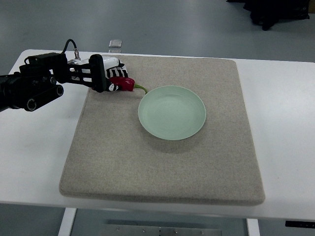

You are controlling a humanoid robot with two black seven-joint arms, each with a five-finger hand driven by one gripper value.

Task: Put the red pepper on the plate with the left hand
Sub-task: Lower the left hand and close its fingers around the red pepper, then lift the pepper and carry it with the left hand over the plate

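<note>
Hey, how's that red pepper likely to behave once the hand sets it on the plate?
The red pepper looks glossy, so probably a bit slippery in the left hand. Its rounded, tapering shape may roll on the smooth plate, though the curved green stem could check that. It's small, likely light.

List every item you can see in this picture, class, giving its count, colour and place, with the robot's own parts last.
table: one, white, under everything.
mat: one, beige-grey, covering the middle of the table.
plate: one, pale green, empty, on the mat slightly above centre.
red pepper: one, red with a green stem, just left of the plate's upper-left rim, held by the robot hand.
small object: one, silvery, at the table's far edge; too small to identify.
dark object: one, black, on the floor at top right.
left robot hand: one, black and white, closed on the red pepper.
</note>
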